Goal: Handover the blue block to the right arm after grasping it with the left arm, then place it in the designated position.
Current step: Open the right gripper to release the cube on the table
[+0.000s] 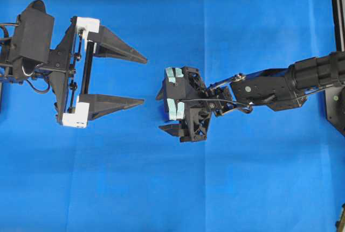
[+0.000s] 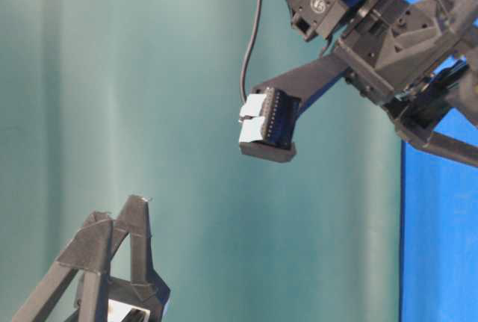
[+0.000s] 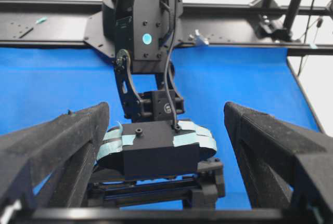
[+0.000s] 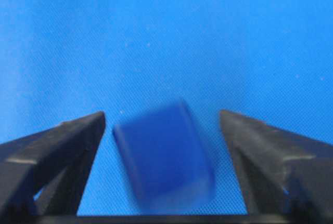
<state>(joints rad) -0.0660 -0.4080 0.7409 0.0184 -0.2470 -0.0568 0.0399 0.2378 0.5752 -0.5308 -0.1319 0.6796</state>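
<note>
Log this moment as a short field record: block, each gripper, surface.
blue block: blurred, between the right gripper's fingers with a gap on each side; not gripped
right gripper: open, over the cloth
left gripper: open, empty, its tips facing the right gripper, apart from it
blue cloth: covers the table under both arms
block in overhead view: hidden beneath the right gripper

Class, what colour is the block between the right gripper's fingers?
Dark blue block, best seen in the right wrist view.

Blue cloth (image 4: 156, 37) finely woven, matt; fingers (image 3: 57, 146) grainy black plastic; blue block (image 4: 164, 156) smooth.
</note>
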